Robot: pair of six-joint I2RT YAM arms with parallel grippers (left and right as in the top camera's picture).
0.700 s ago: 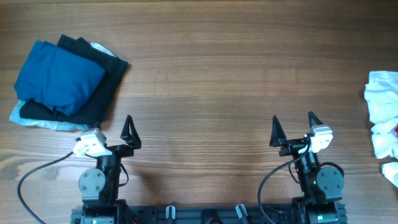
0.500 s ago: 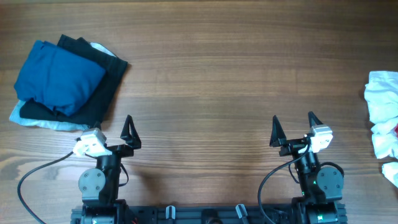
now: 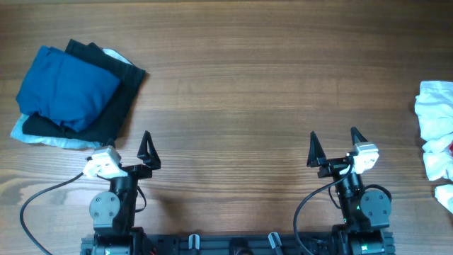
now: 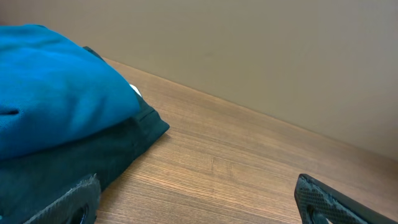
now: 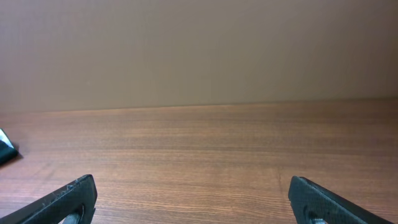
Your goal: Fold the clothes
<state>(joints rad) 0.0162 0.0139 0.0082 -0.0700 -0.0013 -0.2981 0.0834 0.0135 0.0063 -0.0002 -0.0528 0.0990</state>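
Both idle: left gripper (image 4: 196, 208) and right gripper (image 5: 193, 200) stayed parked, jaws wide, empty. Nothing shifted; white clothes (image 3: 433, 113) still awaited folding.

Look at 10 o'clock in the overhead view and you see a pile (image 3: 78, 99) of three folded clothes. The blue one (image 3: 67, 86) sits on top, smooth and a bit puffy. Under it lies the black one (image 3: 120, 95), which sticks out past the blue on the 12 and 3 o'clock sides. At the bottom a pale cloth (image 3: 44, 137) peeks out along the 6 o'clock side. Far over at 3 o'clock you see white clothes (image 3: 435, 117), all crumpled and not folded, cut off by the edge of the view. A tiny bit of red (image 3: 450, 145) shows among them.
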